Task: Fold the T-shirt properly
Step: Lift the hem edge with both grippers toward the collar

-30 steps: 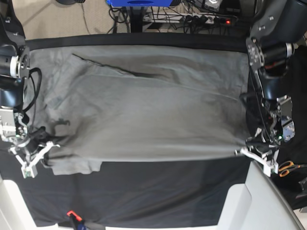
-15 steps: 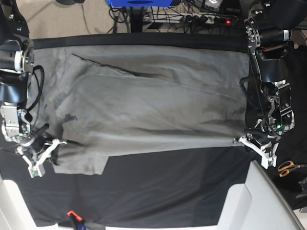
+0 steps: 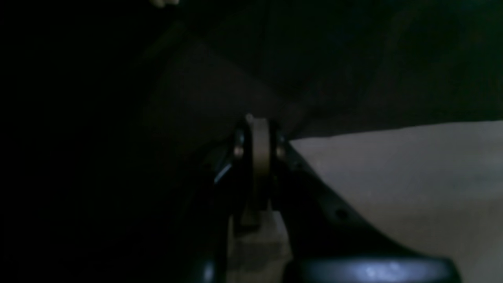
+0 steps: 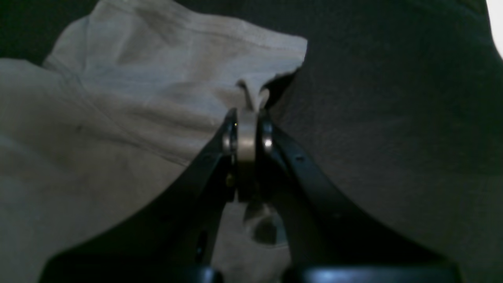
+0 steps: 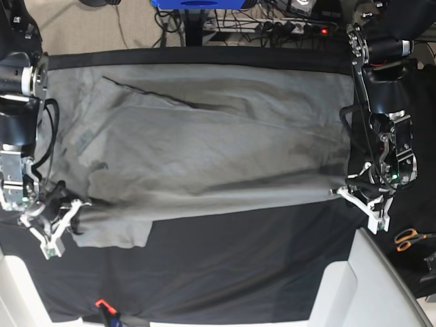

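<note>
Firmly between both jaws — T-shirt (image 5: 204, 143)

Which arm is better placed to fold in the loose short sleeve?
Right. The right gripper, shut on the plain grey cotton T-shirt, sits beside its sleeve. The left gripper grips the opposite end.

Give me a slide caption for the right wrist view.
Right gripper shut on a pinched edge of the grey T-shirt over the black cloth.
</note>
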